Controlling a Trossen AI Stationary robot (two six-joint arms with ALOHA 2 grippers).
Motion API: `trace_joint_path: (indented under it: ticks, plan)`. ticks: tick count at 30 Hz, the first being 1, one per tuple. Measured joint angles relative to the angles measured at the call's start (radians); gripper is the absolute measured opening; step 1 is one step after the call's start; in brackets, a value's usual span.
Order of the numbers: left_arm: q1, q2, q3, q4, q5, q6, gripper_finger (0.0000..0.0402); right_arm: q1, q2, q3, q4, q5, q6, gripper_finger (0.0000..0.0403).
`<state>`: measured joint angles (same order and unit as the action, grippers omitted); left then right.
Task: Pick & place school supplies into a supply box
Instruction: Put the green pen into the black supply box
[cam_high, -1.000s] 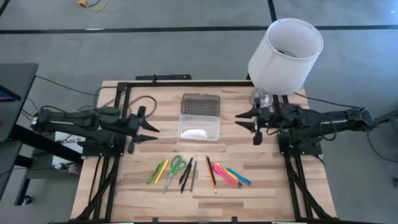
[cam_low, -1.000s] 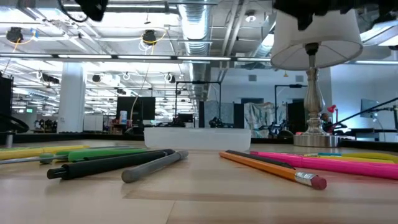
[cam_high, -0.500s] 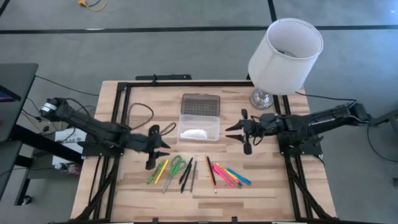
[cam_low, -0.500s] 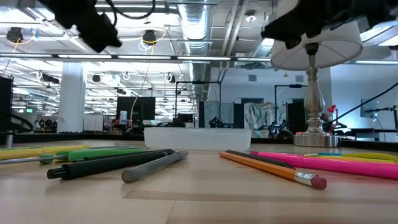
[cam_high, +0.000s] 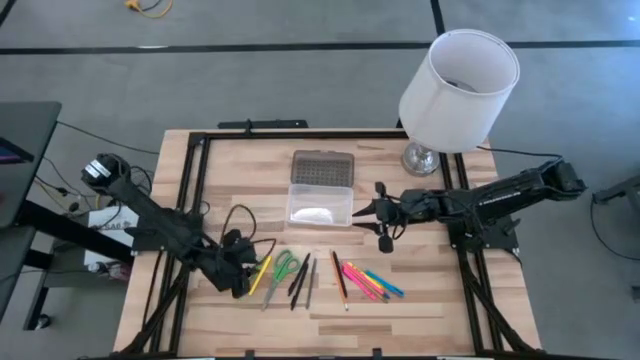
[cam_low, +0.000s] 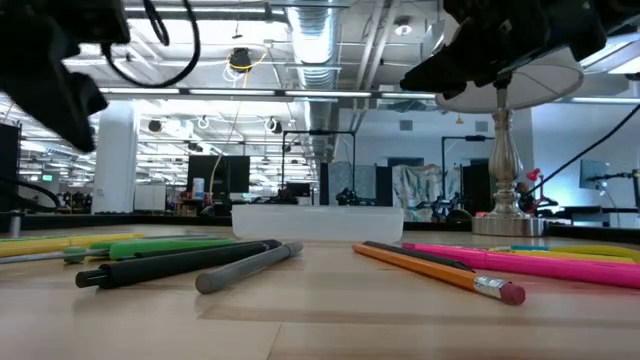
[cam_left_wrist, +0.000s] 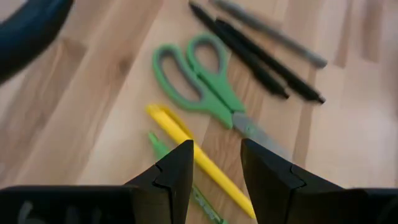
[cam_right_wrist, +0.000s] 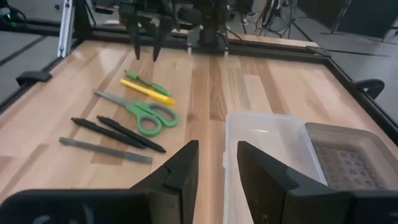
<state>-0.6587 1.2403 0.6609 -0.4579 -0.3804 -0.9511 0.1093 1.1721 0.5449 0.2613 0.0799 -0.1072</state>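
Note:
The supply box stands mid-table: a clear tray (cam_high: 320, 206) with its grey ribbed lid (cam_high: 323, 168) laid open behind it. The supplies lie in a row nearer me: green pen (cam_high: 244, 281), yellow pen (cam_high: 262, 271), green-handled scissors (cam_high: 284, 269), black pens (cam_high: 299, 280), grey pen (cam_high: 311, 286), pencil (cam_high: 340, 279), and pink, orange and blue pens (cam_high: 371, 283). My left gripper (cam_left_wrist: 217, 169) is open above the yellow pen (cam_left_wrist: 205, 165), a finger on each side. My right gripper (cam_high: 376, 215) hangs open just right of the tray (cam_right_wrist: 267, 149).
A white lamp stands at the far right corner, its shade (cam_high: 460, 88) over its base (cam_high: 420, 158), close behind the right arm. A black frame (cam_high: 190, 170) runs along the table's sides and far edge. Bare wood lies between the pens and the near edge (cam_high: 320, 335).
My left gripper has swung from beside the box toward the near edge and come down over the yellow and green pens. My right gripper has moved toward the table's left, closing in on the tray's right side, and slightly toward the near edge. The supplies and the box lie as before.

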Motion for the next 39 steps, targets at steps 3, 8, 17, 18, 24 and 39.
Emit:
trace_joint_path:
  ticks: [3, 8, 17, 18, 24, 39]
  plan:
    - [-0.01, 0.049, 0.0, 0.002, 0.028, -0.042, 0.0128, 0.0, 0.025, 0.0, 0.045, 0.0, -0.007, 0.0107]
    - [-0.01, 0.121, 0.0, 0.002, 0.096, -0.085, 0.0128, 0.0, 0.047, 0.0, 0.061, 0.0, -0.01, 0.0107]
    - [-0.01, 0.192, 0.0, 0.0, 0.13, -0.135, 0.0128, 0.0, 0.046, 0.0, 0.069, 0.0, -0.033, 0.0107]
    - [-0.01, 0.198, 0.0, -0.001, 0.132, -0.137, 0.0128, 0.0, 0.046, 0.0, 0.069, 0.0, -0.033, 0.0107]
    - [-0.01, 0.203, 0.0, -0.012, 0.132, -0.143, 0.0128, 0.0, 0.045, 0.0, 0.07, 0.0, -0.043, 0.0107]
    - [-0.01, 0.202, 0.0, -0.046, 0.106, -0.154, 0.0128, 0.0, 0.045, 0.0, 0.069, 0.0, -0.043, 0.0107]
